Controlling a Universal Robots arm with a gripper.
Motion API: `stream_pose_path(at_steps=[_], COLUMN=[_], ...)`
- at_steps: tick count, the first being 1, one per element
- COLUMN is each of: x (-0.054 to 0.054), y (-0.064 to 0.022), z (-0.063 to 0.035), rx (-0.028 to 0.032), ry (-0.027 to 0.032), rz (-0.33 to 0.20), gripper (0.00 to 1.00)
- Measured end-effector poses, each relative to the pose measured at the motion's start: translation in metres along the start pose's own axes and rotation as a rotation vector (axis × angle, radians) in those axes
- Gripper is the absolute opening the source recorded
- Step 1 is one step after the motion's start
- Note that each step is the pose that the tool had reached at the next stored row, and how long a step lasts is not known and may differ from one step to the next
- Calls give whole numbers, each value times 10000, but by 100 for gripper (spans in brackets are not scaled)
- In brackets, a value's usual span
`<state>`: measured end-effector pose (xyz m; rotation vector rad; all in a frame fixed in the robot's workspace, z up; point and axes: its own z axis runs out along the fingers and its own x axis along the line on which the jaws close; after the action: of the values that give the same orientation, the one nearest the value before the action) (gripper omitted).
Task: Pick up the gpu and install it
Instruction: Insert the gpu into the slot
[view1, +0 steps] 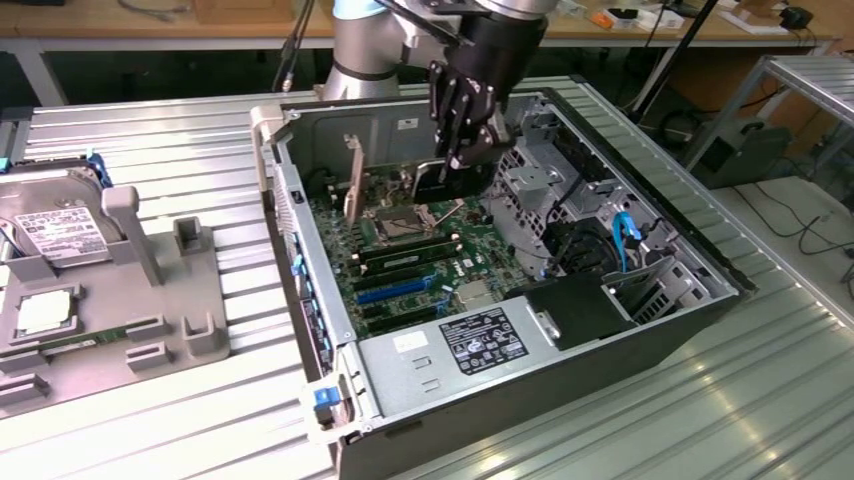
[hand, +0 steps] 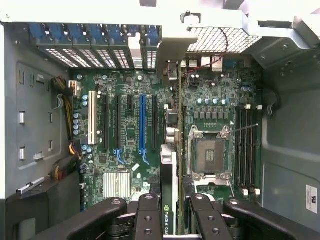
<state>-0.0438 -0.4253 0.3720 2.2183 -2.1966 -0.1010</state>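
- The gpu (hand: 169, 210) is a thin card seen edge-on in the wrist view: a black body, a narrow green circuit-board edge, and a green label with white lettering on the edge that faces the camera.
- In the exterior view it shows as a small dark slab hanging on edge under the arm.
- The gripper (view1: 461, 158) holds it, with black fingers (hand: 148, 217) pressed against both flat faces of the card, mostly closed.
- The card is inside the open case (view1: 654, 320), over the motherboard (hand: 127, 150), between the blue slot (hand: 141, 125) and the CPU socket (hand: 210, 155).
- Its lower edge is clear of the board.
- A power supply (view1: 461, 345) with a white label sits at the near end of the case.
- On the exterior view's left, well apart from the case, a hard drive (view1: 60, 235) leans in a grey holder (view1: 154, 300).
- Everything rests on a ribbed metal table (view1: 747, 400).
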Motion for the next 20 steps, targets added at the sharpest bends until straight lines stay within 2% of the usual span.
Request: stream_pose_path(at_steps=[14, 18, 19, 20], x=[113, 219, 339, 353], y=[118, 143, 170, 177], z=[374, 481, 571, 600], rx=[10, 11, 13, 21], ry=[0, -1, 0, -2], rz=[-2, 0, 0, -1], gripper=[27, 27, 27, 27])
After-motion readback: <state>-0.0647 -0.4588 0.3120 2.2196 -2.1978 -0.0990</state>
